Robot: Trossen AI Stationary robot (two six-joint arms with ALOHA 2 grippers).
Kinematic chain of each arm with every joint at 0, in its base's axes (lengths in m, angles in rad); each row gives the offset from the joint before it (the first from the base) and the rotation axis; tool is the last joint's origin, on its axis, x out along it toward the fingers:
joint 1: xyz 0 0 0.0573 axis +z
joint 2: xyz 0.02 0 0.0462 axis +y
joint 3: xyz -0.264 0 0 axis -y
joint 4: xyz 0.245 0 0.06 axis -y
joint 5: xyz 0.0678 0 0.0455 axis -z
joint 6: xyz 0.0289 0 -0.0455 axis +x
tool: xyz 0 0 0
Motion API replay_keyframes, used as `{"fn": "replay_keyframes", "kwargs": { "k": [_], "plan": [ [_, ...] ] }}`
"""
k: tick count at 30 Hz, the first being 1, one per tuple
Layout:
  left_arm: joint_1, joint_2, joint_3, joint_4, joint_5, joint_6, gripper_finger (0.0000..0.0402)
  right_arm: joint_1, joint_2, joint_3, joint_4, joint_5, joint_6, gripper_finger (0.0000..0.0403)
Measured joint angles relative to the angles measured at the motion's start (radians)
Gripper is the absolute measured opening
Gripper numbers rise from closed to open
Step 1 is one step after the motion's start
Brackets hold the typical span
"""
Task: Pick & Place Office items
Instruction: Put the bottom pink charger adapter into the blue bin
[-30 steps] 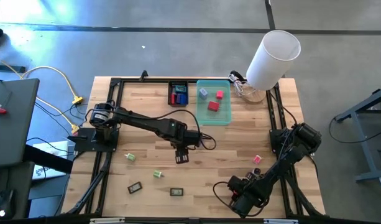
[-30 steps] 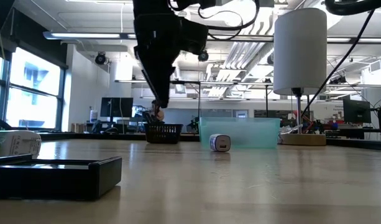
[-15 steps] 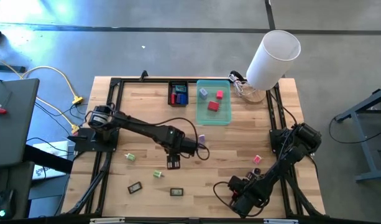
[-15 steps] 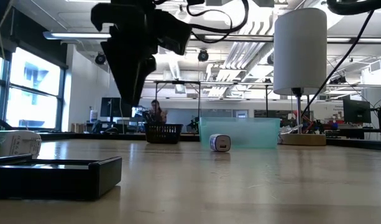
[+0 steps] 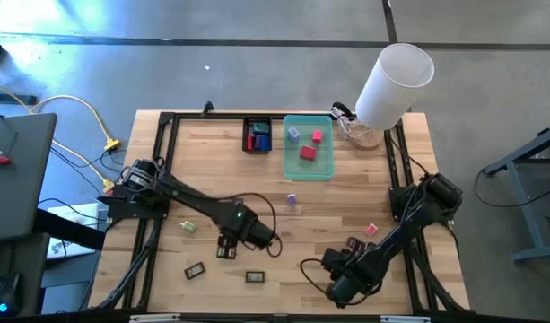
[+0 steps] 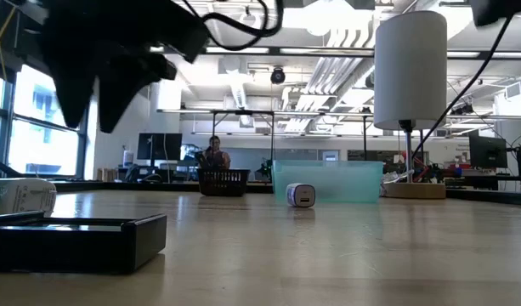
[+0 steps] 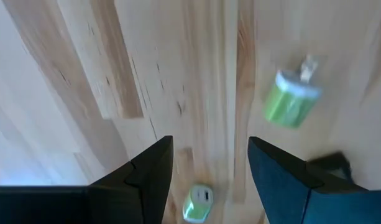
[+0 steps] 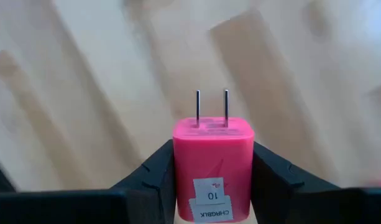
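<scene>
Pale planked wood desk in an open-plan office, two dark arms bent low over its near half.

Left gripper (image 5: 226, 250) hangs with its jaws apart over bare boards, one small green plug (image 7: 197, 203) showing between them and a second green plug (image 7: 290, 99) lying off to one side. Right gripper (image 5: 350, 245) has its jaws closed on the sides of a glossy pink charger (image 8: 212, 167), boxy, with two thin metal prongs and a white label. Farther back sit a translucent teal tray (image 5: 326, 170) holding what look like three small pieces, red, pink and bluish, and a black tray (image 5: 246, 133). Another pink piece (image 5: 371, 230) and a purple piece (image 5: 291, 200) lie loose between.
</scene>
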Motion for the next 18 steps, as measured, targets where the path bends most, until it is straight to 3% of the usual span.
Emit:
{"fn": "replay_keyframes", "kwargs": {
  "k": [5,8,13,18],
  "plan": [
    [-0.036,0.000,0.000,-0.056,0.007,0.016,0.0197,-0.070,-0.002,0.153,-0.260,0.143,-0.129,0.0136],
    [-0.044,-0.004,0.000,-0.095,-0.047,0.019,0.0197,-0.135,-0.002,0.225,-0.376,0.203,-0.213,0.0136],
    [-0.039,-0.026,0.000,-0.166,-0.215,-0.030,0.0197,-0.251,-0.003,0.278,-0.381,0.311,-0.446,0.0136],
    [-0.040,-0.057,0.000,-0.190,-0.182,-0.090,0.0197,-0.375,-0.003,0.266,-0.365,0.386,-0.678,0.0136]
  ]
}}
